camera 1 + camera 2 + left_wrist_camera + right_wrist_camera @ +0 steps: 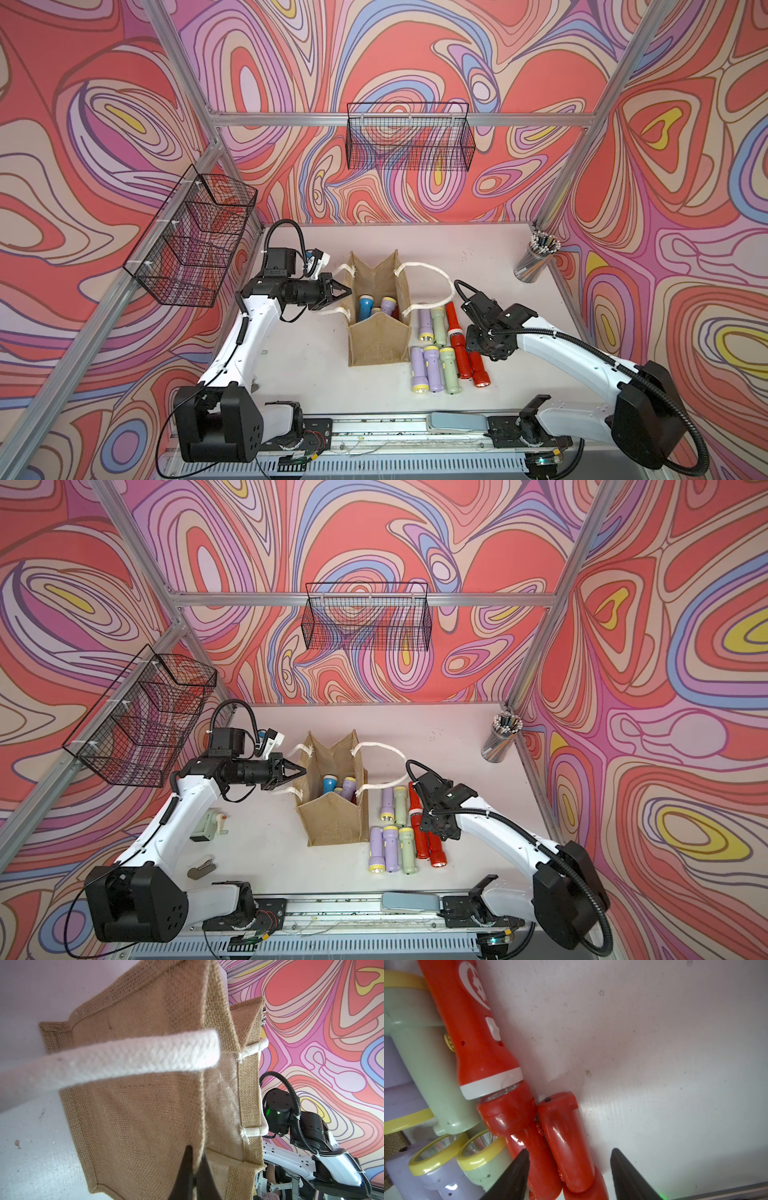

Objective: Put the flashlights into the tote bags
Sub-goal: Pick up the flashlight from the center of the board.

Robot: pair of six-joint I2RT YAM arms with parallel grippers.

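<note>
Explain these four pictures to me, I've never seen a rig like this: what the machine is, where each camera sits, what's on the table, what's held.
Two white robot arms stand at the front of a table, each ending in a two-fingered claw. The two wide pictures come from one camera head above, looking down; the two close-ups come from cameras on the wrists. On the table stands a jute bag, with flashlights lying beside it and a blue one already inside. A cup of pencils stands in the far corner. The left claw is shut on the bag's wall, near a rope handle. The right claw is open, its fingers either side of a red flashlight, holding nothing yet.
</note>
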